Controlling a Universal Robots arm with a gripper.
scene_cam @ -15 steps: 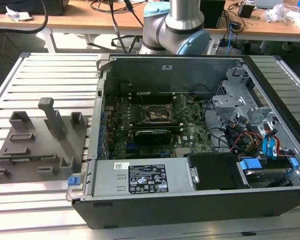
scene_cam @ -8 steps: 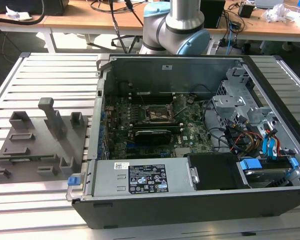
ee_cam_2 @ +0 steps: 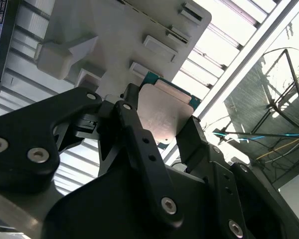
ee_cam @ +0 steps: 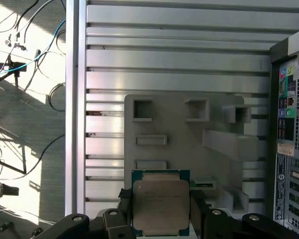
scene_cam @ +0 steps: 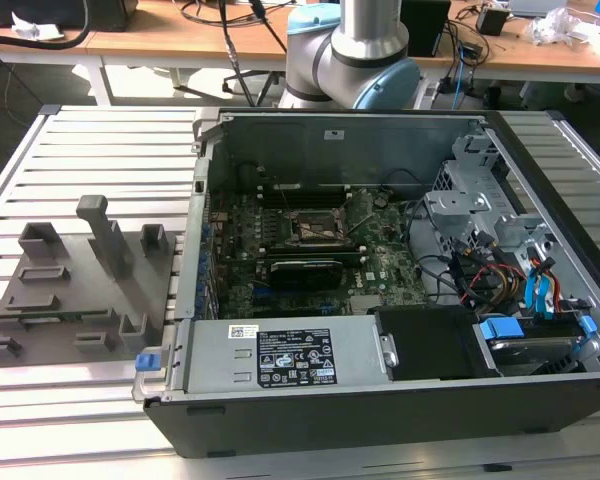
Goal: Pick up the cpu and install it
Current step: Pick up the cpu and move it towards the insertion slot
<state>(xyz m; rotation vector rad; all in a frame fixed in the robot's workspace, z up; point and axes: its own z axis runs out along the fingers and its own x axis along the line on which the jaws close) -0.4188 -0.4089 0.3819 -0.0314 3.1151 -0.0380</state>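
Though its print is unreadable, the hand [ee_cam: 162, 208] grips the cpu [ee_cam: 161, 196].

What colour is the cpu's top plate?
Silvery-grey with a teal-green rim; the cpu shows best in the first wrist view.

cpu [ee_cam: 161, 201]: small flat square chip with a silvery-grey metal lid that has stepped corners. A teal-green board rim shows around the lid. It is clamped on two opposite edges between the black fingers of the gripper [ee_cam: 161, 214], lid face toward the camera in the first wrist view. In the second wrist view it sits tilted [ee_cam_2: 164, 112], one green corner poking past the fingers. It is held in the air over the grey fixture plate [ee_cam: 179, 144], apart from it.
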